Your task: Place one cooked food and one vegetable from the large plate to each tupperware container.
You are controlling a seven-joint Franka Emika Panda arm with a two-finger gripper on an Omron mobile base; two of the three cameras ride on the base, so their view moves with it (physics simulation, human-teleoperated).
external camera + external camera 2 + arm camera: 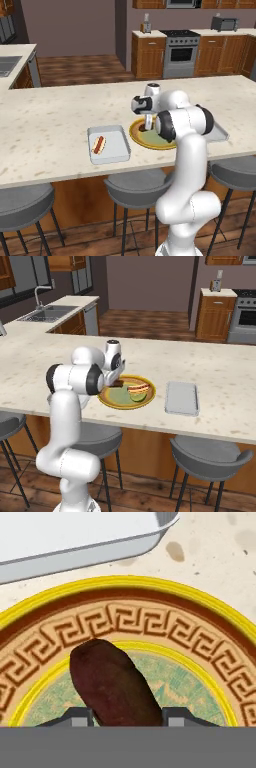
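- Two-finger gripper [125, 716]: jaws closed around a dark brown oblong vegetable [112, 684].
- Vegetable lies on the round yellow-rimmed, green-centred large plate [200, 644].

Robot arm [187, 165]: smooth, glossy white tubular links were joined by rounded elbows, with dark grey to black bands [52, 378] at the joints. The wrist ended in a white cylindrical cap [152, 90] with a dark collar. The two finger tips [77, 717] were small and dark grey.
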